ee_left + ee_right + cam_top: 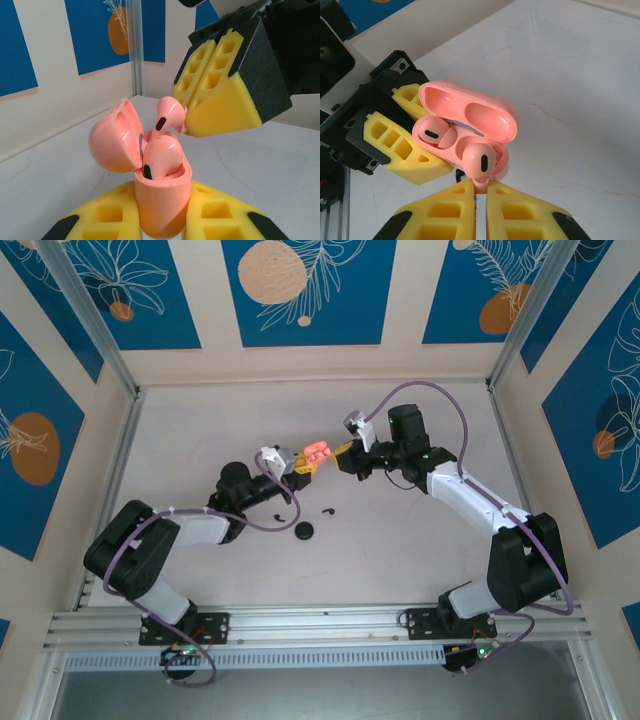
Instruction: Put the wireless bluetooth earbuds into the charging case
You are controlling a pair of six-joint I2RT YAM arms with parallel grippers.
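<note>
Yellow left gripper (162,227) is clamped on a glossy pink case (162,197); rounded earbud (479,162) pinched in right gripper (480,189).

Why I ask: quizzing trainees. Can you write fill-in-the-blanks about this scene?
The left claw holds the pink ___. Its lid stands ___. The right claw pinches one pink ___ by its stem.
Missing: case; open; bud.

charging case (162,200): pink plastic, glossy, smooth. earbuds (479,161): same glossy plastic. My fingers (515,210): yellow plastic, matt, faintly ribbed. table (580,75): white, matt, hairline veins. rail (320,620): bare ribbed metal.
</note>
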